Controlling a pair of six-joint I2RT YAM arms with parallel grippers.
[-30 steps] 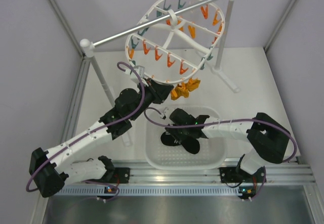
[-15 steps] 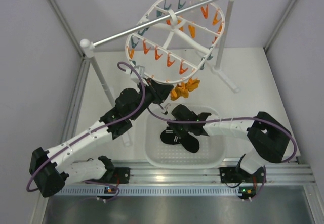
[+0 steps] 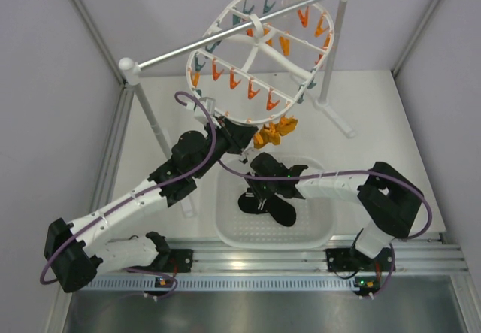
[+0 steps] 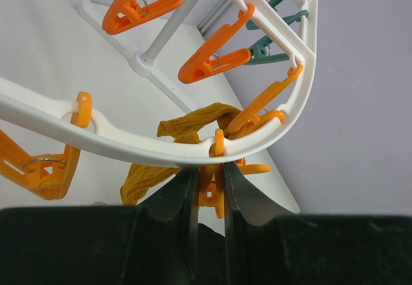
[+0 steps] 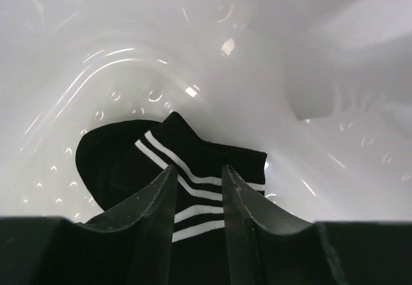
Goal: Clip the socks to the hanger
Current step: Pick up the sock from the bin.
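Note:
The white oval hanger (image 3: 229, 11) hangs from a rod, with orange and teal clothespins along its bars. Two mustard-orange socks (image 3: 274, 132) dangle from a clip at its near rim (image 4: 129, 137). My left gripper (image 3: 246, 137) is beside them, shut on an orange clothespin (image 4: 211, 198) under the rim; in the left wrist view the left gripper (image 4: 209, 179) pinches it, with a mustard sock (image 4: 187, 124) just behind. Black white-striped socks (image 3: 267, 205) lie in the basket. My right gripper (image 5: 198, 169) stands low over a striped sock (image 5: 193, 153), jaws apart and straddling its cuff.
The white perforated basket (image 3: 323, 228) sits at the near middle of the table, and its glossy wall (image 5: 290, 73) fills the right wrist view. A silver rod (image 3: 180, 53) on white posts (image 3: 150, 119) carries the hanger. Grey walls close both sides.
My right gripper has shifted a little to the left inside the basket, over the black socks. The left arm and the hanger have not moved.

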